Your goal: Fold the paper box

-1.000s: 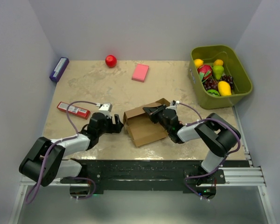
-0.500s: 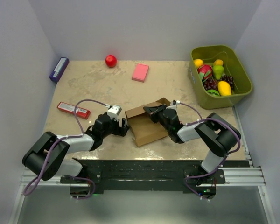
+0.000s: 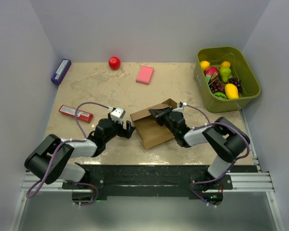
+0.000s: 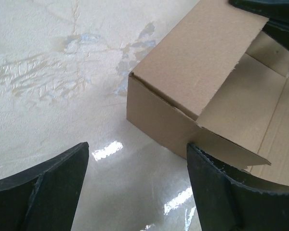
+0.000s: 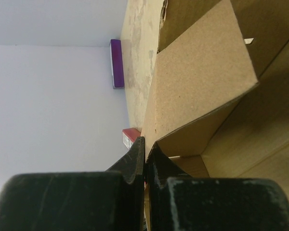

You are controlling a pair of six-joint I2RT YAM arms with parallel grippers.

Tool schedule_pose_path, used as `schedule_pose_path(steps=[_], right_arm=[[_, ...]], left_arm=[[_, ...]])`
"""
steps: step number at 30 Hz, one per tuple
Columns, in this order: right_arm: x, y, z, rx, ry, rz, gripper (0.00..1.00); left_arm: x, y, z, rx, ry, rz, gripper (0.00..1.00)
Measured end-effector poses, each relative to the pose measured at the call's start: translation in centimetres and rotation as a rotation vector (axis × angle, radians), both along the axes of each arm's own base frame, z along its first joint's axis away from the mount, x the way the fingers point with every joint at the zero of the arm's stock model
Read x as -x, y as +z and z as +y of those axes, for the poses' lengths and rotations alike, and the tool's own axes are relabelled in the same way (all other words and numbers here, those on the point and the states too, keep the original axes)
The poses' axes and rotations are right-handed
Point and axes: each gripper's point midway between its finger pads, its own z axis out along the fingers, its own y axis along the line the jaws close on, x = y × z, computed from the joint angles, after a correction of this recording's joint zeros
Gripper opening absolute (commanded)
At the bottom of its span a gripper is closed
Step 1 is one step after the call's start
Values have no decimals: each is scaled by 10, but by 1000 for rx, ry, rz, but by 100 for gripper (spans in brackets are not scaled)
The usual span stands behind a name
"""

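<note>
**Item:** plain brown cardboard paper box [image 3: 151, 126], partly formed, with its walls raised and its top open. It lies on the beige marbled table [image 3: 86, 91], between the two hands.

**Right hand** [image 3: 156, 114]: black fingers pressed together on the thin edge of the box's far wall flap, apparently to steady or raise it.

**Left hand** [image 3: 126, 129]: fingers spread wide and empty, low over the table just beside the box's left corner. It is probably set there to push or grip that side.

**Also present:** pink flat block [image 3: 145, 75], well beyond the box.
</note>
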Motion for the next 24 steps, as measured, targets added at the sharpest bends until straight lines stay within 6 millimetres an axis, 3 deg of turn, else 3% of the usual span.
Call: schedule_pose_path(steps=[7,15,24], right_arm=[[-1,2,-2,11,-1,-13,0],[-1,3,-4,28,-5,-19,0],[-3,2,-8,34,-22,-25,0]], left_arm=[[0,-1,-9,5,-60,-27,89],[0,-6,-18,5,-93,-43,70],[-9,-4,-19,19,-22,-73,62]])
